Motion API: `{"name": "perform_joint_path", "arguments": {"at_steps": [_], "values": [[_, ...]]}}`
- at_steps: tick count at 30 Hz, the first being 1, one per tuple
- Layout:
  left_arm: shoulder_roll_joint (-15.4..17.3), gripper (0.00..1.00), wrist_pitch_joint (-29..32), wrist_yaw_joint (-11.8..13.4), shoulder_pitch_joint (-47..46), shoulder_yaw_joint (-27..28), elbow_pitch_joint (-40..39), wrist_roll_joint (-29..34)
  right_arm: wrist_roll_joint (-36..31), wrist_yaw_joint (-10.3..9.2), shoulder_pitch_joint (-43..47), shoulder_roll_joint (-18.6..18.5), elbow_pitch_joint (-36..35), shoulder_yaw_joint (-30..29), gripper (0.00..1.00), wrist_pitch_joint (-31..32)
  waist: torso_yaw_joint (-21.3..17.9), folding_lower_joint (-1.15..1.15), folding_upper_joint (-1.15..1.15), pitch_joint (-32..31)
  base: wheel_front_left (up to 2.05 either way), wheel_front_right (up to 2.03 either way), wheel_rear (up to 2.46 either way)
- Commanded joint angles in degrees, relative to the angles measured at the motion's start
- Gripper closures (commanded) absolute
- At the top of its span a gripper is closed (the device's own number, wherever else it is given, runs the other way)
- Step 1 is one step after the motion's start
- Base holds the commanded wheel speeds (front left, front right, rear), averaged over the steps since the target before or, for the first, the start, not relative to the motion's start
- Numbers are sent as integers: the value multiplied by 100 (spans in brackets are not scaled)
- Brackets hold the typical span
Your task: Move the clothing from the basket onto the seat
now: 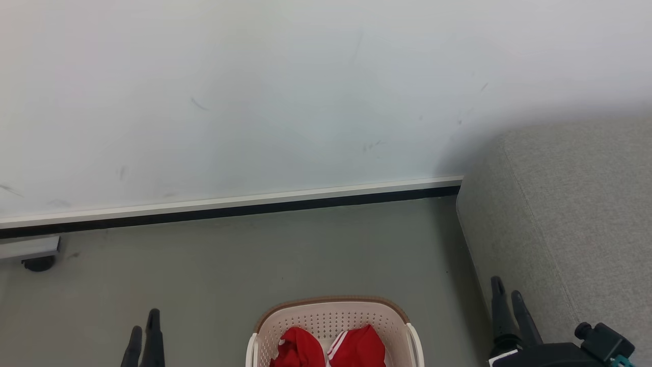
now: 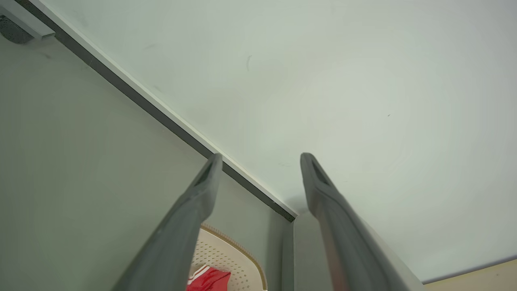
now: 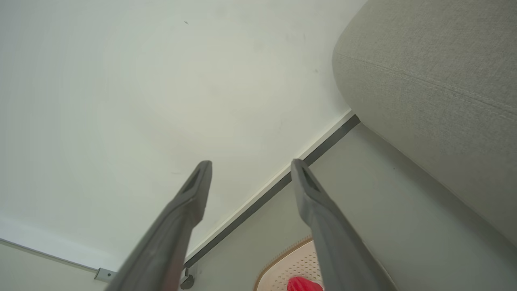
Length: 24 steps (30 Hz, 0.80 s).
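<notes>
The clothing (image 1: 356,349) is sitting bunched up inside the basket (image 1: 331,312), two red lumps side by side, and the right one is showing a bit of white stripe trim. The basket is resting on the grey floor (image 1: 204,270) at the bottom middle of your head view, with its near half getting cut off by the frame edge. The seat (image 1: 570,204) is taking up the right side, its rounded corner sitting close to the pale wall (image 1: 254,102) and the dark baseboard (image 1: 229,210), and a strip of floor is lying between it and the basket. Your left claw (image 1: 145,321) is hanging at the lower left, well apart from the basket, fingers spread wide and gripping nothing. Your right claw (image 1: 507,286) is hovering just beside the seat's flank, between seat and basket, also gaping wide with nothing in it. Over at the far left a dark round foot (image 1: 38,262) is poking out under a grey bar by the wall.
</notes>
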Motion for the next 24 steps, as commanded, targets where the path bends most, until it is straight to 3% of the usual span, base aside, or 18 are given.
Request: {"name": "perform_joint_path", "arguments": {"at_steps": [1, 8, 24], "values": [[38, 0, -49, -2, 52, -34, -90, 183, -156, 2, -112, -51, -92, 59, 0, -35, 0, 0, 0, -2, 0, 0, 0], [42, 0, -199, 99, 95, -191, -197, 849, -555, 3, -197, -169, -149, 493, 0, -133, -10, 0, 0, -9, 0, 0, 0], [50, 0, -516, 280, 230, -382, -609, 2279, -1524, 3, -285, -190, -192, 831, 0, -344, -56, 0, 0, -57, 0, 0, 0]]}}
